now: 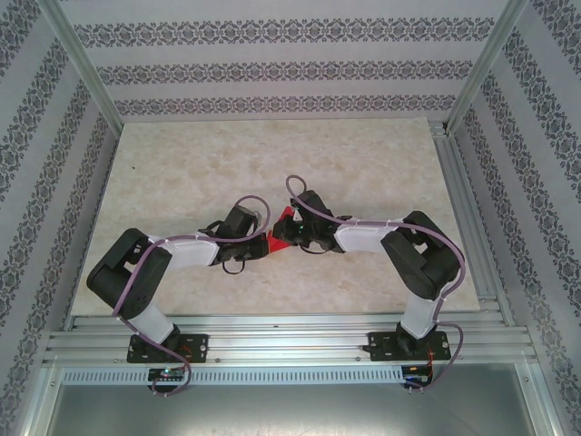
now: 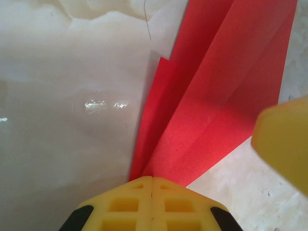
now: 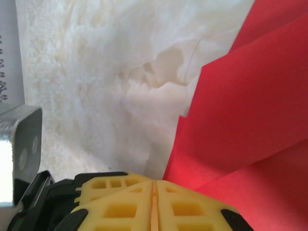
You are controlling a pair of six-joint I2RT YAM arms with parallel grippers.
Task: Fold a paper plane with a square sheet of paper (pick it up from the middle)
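Note:
The square sheet of paper (image 1: 283,225) is bright red and folded into overlapping creased layers that narrow to a point. It is between both grippers in the middle of the table. My left gripper (image 2: 152,179) is shut on the narrow tip of the paper (image 2: 211,106), whose layers fan away from the jaws. My right gripper (image 3: 155,183) has its jaws nearly closed at a lower corner of the paper (image 3: 250,110), which spreads up and to the right. From above, the left gripper (image 1: 263,242) and right gripper (image 1: 294,238) nearly meet. A blurred yellow right finger (image 2: 284,139) shows beside the paper.
The pale marbled table (image 1: 272,154) stretches behind and beside the arms. Aluminium rails (image 1: 290,341) run along the near edge and a post (image 1: 458,191) along the right. Patterned walls enclose the space. A metal bracket (image 3: 19,144) stands at the left of the right wrist view.

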